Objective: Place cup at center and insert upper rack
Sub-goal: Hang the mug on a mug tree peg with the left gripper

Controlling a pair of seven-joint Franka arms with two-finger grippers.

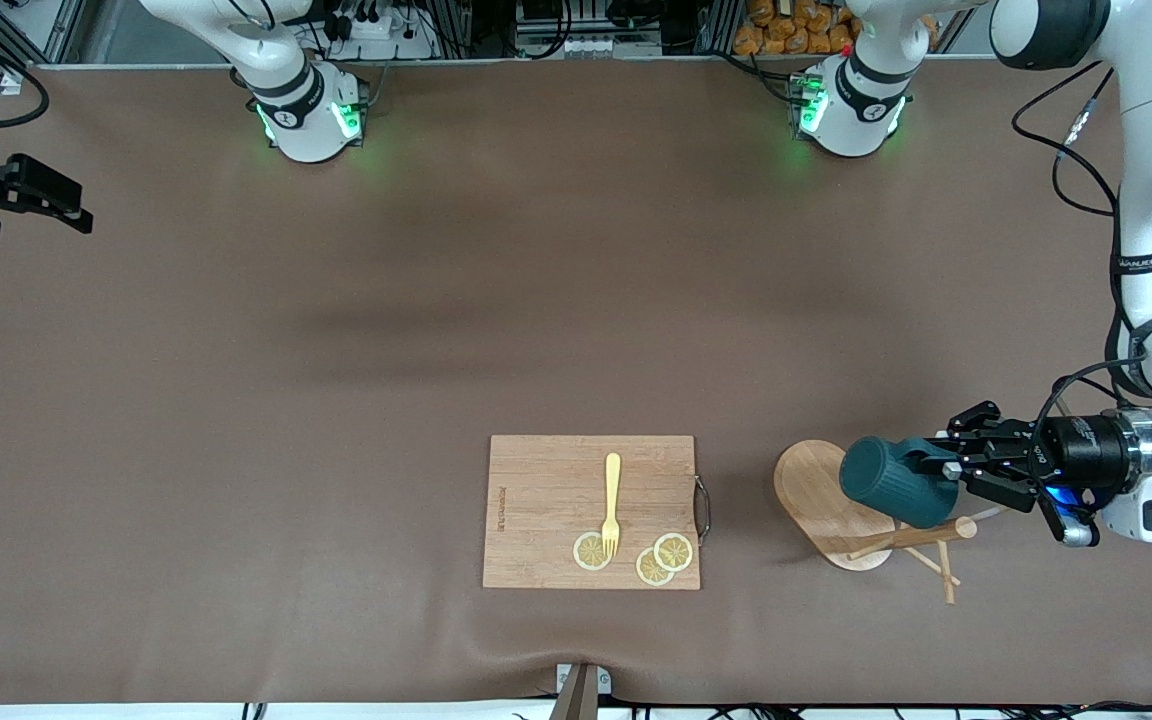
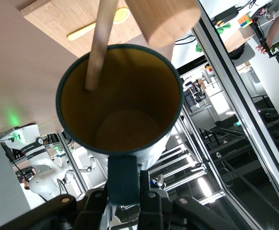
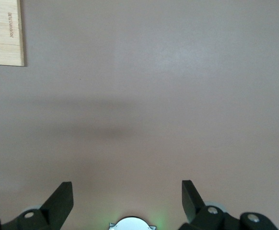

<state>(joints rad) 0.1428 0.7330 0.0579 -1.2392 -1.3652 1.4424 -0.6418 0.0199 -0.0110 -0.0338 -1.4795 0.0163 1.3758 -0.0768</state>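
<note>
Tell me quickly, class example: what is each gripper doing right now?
Left gripper: shut on the cup by its handle, over the mug tree.
Right gripper: open, holding nothing, waiting above bare table.

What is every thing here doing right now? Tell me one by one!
cup: held sideways by its handle, over the mug tree.
mug tree: upright, one peg poking into the cup.
left gripper: shut on the cup handle.
right gripper: open, waiting, holding nothing.
fork: lying on cutting board.

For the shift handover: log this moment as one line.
left gripper: shut on cup handle, over mug tree | right gripper: open, waiting over table
</note>
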